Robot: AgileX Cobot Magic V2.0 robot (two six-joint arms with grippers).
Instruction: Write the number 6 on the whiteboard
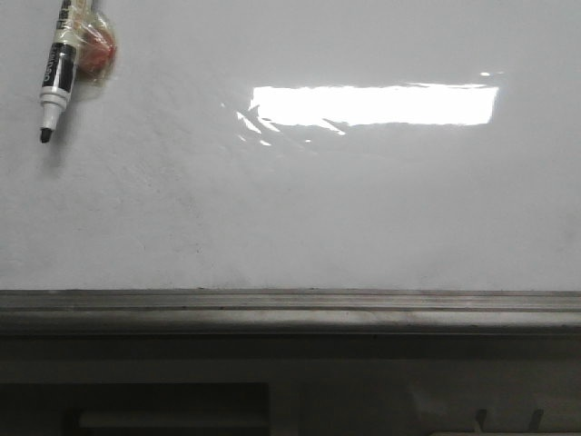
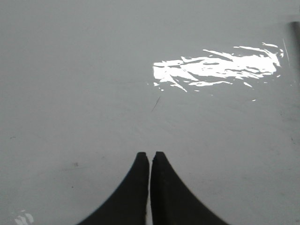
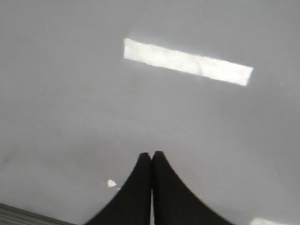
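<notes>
Board (image 1: 300, 209) has no 6 yet; marker (image 1: 54, 73) hangs up at 10 o'clock, taped on for writing, while left end effector (image 2: 150, 157) and right end effector (image 3: 151, 155) are both clenched on nothing.

Matte black fingers (image 2: 136, 187), smoothly curved, tapering to narrow blunt tips, on both wrists

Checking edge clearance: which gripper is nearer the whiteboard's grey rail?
Right, most likely. The right gripper is over the whiteboard with the rail close by its fingers. The left gripper view shows only board, no rail.
</notes>
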